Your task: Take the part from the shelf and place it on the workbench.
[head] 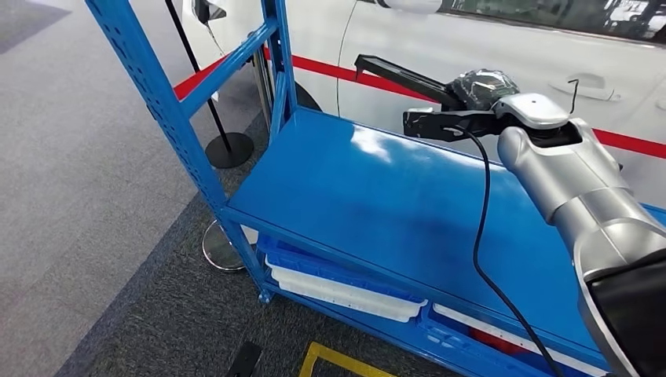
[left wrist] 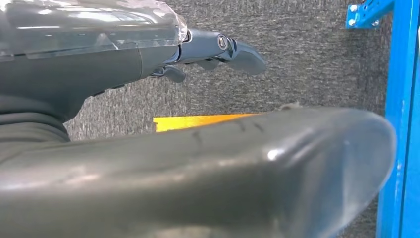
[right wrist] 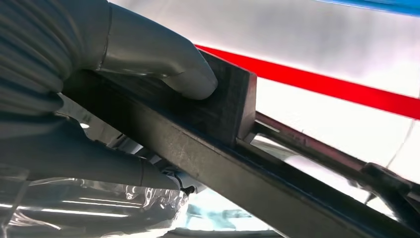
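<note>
Your right hand (head: 477, 93) has its fingers closed around the black part (head: 408, 78), lifted above the blue shelf (head: 377, 196). Your left hand (left wrist: 218, 49) holds nothing, fingers loosely extended. What is left, I judge: carry it to the workbench.

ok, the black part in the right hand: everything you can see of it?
The black part is a long, flat, dark bar-like piece, matte, with a raised block section and a thinner arm running on past it. The right hand holds it above the blue shelf, thumb pressing on the block. It touches nothing else visible.
</note>
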You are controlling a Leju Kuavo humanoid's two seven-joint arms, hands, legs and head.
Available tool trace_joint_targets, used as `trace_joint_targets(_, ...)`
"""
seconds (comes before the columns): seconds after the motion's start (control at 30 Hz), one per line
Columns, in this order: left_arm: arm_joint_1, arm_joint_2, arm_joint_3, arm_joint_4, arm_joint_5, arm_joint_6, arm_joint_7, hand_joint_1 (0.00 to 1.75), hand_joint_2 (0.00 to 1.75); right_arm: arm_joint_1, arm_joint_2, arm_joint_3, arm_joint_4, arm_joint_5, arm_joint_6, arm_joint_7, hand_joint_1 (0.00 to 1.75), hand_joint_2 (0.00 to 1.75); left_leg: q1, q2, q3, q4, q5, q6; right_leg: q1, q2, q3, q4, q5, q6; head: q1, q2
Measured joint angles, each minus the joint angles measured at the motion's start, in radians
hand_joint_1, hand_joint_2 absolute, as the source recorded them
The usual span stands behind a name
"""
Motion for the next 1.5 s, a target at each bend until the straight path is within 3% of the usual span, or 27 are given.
trace_joint_targets(0.07,0.003,0.001,-0.006,0.0,-0.005,0.01,-0.002,0.0,0.0,-0.001,0.0,0.001,-0.001,0.0,0.0,0.001,1.75,1.75,-0.001,-0.001,-0.005,0.006,-0.005,-0.011,-0.005,-0.002,-0.003,-0.007,0.008,-0.011,0.0,0.0)
trace_joint_targets(0.1,0.004,0.001,-0.009,0.0,-0.009,0.013,-0.003,0.0,0.0,-0.002,0.001,0.002,-0.001,0.0,0.0,0.002,1.75,1.75,0.0,-0.001,-0.014,0.026,-0.025,-0.018,-0.009,-0.003,-0.006,-0.011,0.013,-0.019,0.0,0.0)
trace_joint_targets(0.13,0.005,0.002,-0.011,0.0,-0.013,0.016,-0.003,0.0,0.0,-0.003,0.001,0.002,-0.001,0.0,0.0,0.002,1.75,1.75,0.003,-0.001,-0.029,0.067,-0.059,-0.026,-0.012,-0.005,-0.009,-0.014,0.019,-0.024,0.0,0.0)
trace_joint_targets(0.2,0.005,0.002,-0.014,0.0,-0.018,0.017,-0.003,0.0,0.0,-0.004,0.002,0.002,-0.001,0.0,0.0,0.004,1.75,1.75,0.013,0.002,-0.071,0.201,-0.141,-0.04,-0.013,-0.005,-0.018,-0.013,0.027,-0.029,0.0,0.0)
trace_joint_targets(0.27,0.005,0.002,-0.015,0.0,-0.018,0.015,-0.003,0.0,0.0,-0.003,0.002,0.003,-0.001,0.0,0.001,0.004,1.75,1.75,0.022,0.004,-0.088,0.29,-0.177,-0.05,-0.012,-0.005,-0.027,-0.01,0.033,-0.027,0.0,0.0)
trace_joint_targets(0.3,0.005,0.002,-0.015,0.0,-0.018,0.015,-0.003,0.0,0.0,-0.003,0.002,0.003,-0.001,0.0,0.001,0.004,1.75,1.75,0.024,0.004,-0.072,0.281,-0.169,-0.052,-0.012,-0.005,-0.031,-0.008,0.036,-0.025,0.0,0.0)
trace_joint_targets(0.4,0.004,0.002,-0.016,0.0,-0.018,0.014,-0.003,0.0,0.0,-0.005,0.002,0.003,-0.001,0.0,0.001,0.004,1.75,1.75,0.027,0.004,0.052,0.092,-0.109,-0.049,-0.012,-0.006,-0.039,-0.003,0.042,-0.017,0.0,0.0)
trace_joint_targets(0.47,0.003,0.002,-0.016,0.0,-0.018,0.014,-0.004,0.0,0.0,-0.009,0.002,0.003,-0.001,0.0,0.001,0.005,1.75,1.75,0.022,0.003,0.098,0.013,-0.097,-0.041,-0.011,-0.006,-0.043,-0.003,0.049,-0.006,0.0,0.0)
trace_joint_targets(0.53,0.004,0.001,-0.016,0.0,-0.018,0.014,-0.004,0.0,0.0,-0.01,0.002,0.003,-0.001,-0.001,0.001,0.006,1.75,1.75,0.019,0.002,0.095,0.005,-0.09,-0.031,-0.011,-0.005,-0.047,-0.007,0.058,0.009,0.0,0.0)
trace_joint_targets(0.6,0.003,0.001,-0.016,0.0,-0.019,0.014,-0.003,0.0,0.0,-0.011,-0.002,0.003,0.0,-0.002,0.001,0.007,1.75,1.75,0.022,0.005,0.089,-0.004,-0.077,-0.016,-0.012,-0.005,-0.055,0.005,0.043,0.018,0.0,0.0)
trace_joint_targets(0.67,0.001,0.0,-0.017,0.0,-0.02,0.013,-0.003,0.0,0.0,-0.013,-0.007,0.003,0.001,-0.003,0.001,0.007,1.75,1.75,0.023,0.007,0.076,-0.01,-0.062,0.0,-0.012,-0.005,-0.087,0.087,-0.025,0.02,0.0,0.0)
trace_joint_targets(0.73,-0.001,0.0,-0.021,0.0,-0.027,0.011,0.002,0.0,0.0,-0.012,-0.009,0.003,0.002,-0.004,0.001,0.008,1.75,1.75,0.019,0.008,0.057,-0.008,-0.049,0.007,-0.011,-0.005,-0.133,0.222,-0.103,0.022,0.0,0.0)
trace_joint_targets(0.77,-0.001,0.0,-0.023,0.0,-0.03,0.01,0.004,0.0,0.0,-0.009,-0.01,0.003,0.003,-0.005,0.001,0.009,1.75,1.75,0.018,0.008,0.048,-0.006,-0.043,0.009,-0.011,-0.005,-0.144,0.267,-0.12,0.023,0.0,0.0)
trace_joint_targets(0.8,-0.001,0.0,-0.026,0.0,-0.033,0.01,0.008,0.0,0.0,-0.005,-0.012,0.003,0.005,-0.006,0.001,0.01,1.75,1.75,0.016,0.007,0.039,-0.004,-0.038,0.009,-0.011,-0.005,-0.138,0.276,-0.117,0.022,0.0,0.0)
trace_joint_targets(0.83,-0.001,0.0,-0.029,0.0,-0.034,0.01,0.01,0.0,0.0,-0.003,-0.013,0.003,0.006,-0.006,0.001,0.01,1.75,1.75,0.014,0.006,0.03,-0.001,-0.033,0.008,-0.01,-0.005,-0.111,0.243,-0.098,0.019,0.0,0.0)
trace_joint_targets(0.93,-0.003,-0.001,-0.034,0.0,-0.034,0.01,0.013,0.0,0.0,-0.004,-0.012,0.003,0.007,-0.006,0.0,0.011,1.75,1.75,0.011,0.006,0.011,0.008,-0.02,-0.002,-0.003,-0.005,0.011,0.047,-0.037,0.006,0.0,0.0)
trace_joint_targets(0.97,-0.004,-0.002,-0.035,0.0,-0.034,0.01,0.013,0.0,0.0,-0.005,-0.012,0.003,0.007,-0.006,0.0,0.011,1.75,1.75,0.011,0.006,0.007,0.009,-0.015,-0.007,0.0,-0.005,0.029,0.012,-0.03,0.002,0.0,0.0)
trace_joint_targets(1.07,-0.005,-0.003,-0.037,0.0,-0.035,0.01,0.015,0.0,0.0,-0.006,-0.012,0.003,0.008,-0.006,0.0,0.012,1.75,1.75,0.012,0.006,-0.001,0.007,-0.001,-0.023,0.003,-0.007,0.025,-0.005,-0.014,-0.01,0.0,0.0)
trace_joint_targets(1.13,-0.005,-0.002,-0.038,0.0,-0.035,0.009,0.016,0.0,0.0,-0.007,-0.01,0.003,0.008,-0.006,0.0,0.014,1.75,1.75,0.013,0.005,-0.018,0.036,-0.036,-0.034,-0.004,-0.011,0.014,-0.015,0.004,-0.023,0.0,0.0)
trace_joint_targets(1.23,-0.008,-0.002,-0.038,0.0,-0.037,0.009,0.019,0.0,0.0,-0.007,-0.007,0.003,0.008,-0.006,0.0,0.017,1.75,1.75,0.022,0.005,-0.071,0.211,-0.165,-0.051,-0.009,-0.013,-0.017,-0.017,0.032,-0.032,0.0,0.0)
trace_joint_targets(1.27,-0.009,-0.001,-0.038,0.0,-0.037,0.009,0.02,0.0,0.0,-0.006,-0.006,0.003,0.008,-0.006,0.0,0.018,1.75,1.75,0.025,0.005,-0.08,0.264,-0.186,-0.056,-0.009,-0.013,-0.029,-0.015,0.04,-0.031,0.0,0.0)
trace_joint_targets(1.3,-0.011,-0.001,-0.039,0.0,-0.037,0.009,0.021,0.0,0.0,-0.006,-0.006,0.003,0.009,-0.006,0.0,0.018,1.75,1.75,0.028,0.005,-0.075,0.286,-0.186,-0.06,-0.009,-0.013,-0.04,-0.013,0.048,-0.03,0.0,0.0)
trace_joint_targets(1.33,-0.012,-0.001,-0.039,0.0,-0.037,0.009,0.021,0.0,0.0,-0.006,-0.006,0.003,0.009,-0.006,0.0,0.018,1.75,1.75,0.03,0.005,-0.052,0.273,-0.169,-0.062,-0.009,-0.013,-0.051,-0.01,0.054,-0.027,0.0,0.0)
trace_joint_targets(1.4,-0.015,-0.001,-0.039,0.0,-0.038,0.008,0.022,0.0,0.0,-0.007,-0.006,0.003,0.01,-0.006,0.0,0.018,1.75,1.75,0.032,0.005,0.034,0.158,-0.127,-0.06,-0.01,-0.013,-0.068,-0.004,0.066,-0.02,0.0,0.0)
trace_joint_targets(1.47,-0.019,-0.001,-0.04,0.0,-0.044,0.005,0.024,0.0,0.0,-0.011,-0.006,0.003,0.01,-0.006,0.0,0.02,1.75,1.75,0.027,0.004,0.11,0.039,-0.12,-0.051,-0.01,-0.015,-0.078,-0.003,0.078,-0.008,0.0,0.0)
trace_joint_targets(1.5,-0.02,-0.001,-0.04,0.0,-0.047,0.003,0.025,0.0,0.0,-0.013,-0.006,0.003,0.011,-0.006,0.0,0.021,1.75,1.75,0.024,0.003,0.125,0.011,-0.125,-0.045,-0.01,-0.016,-0.081,-0.004,0.085,-0.002,0.0,0.0)
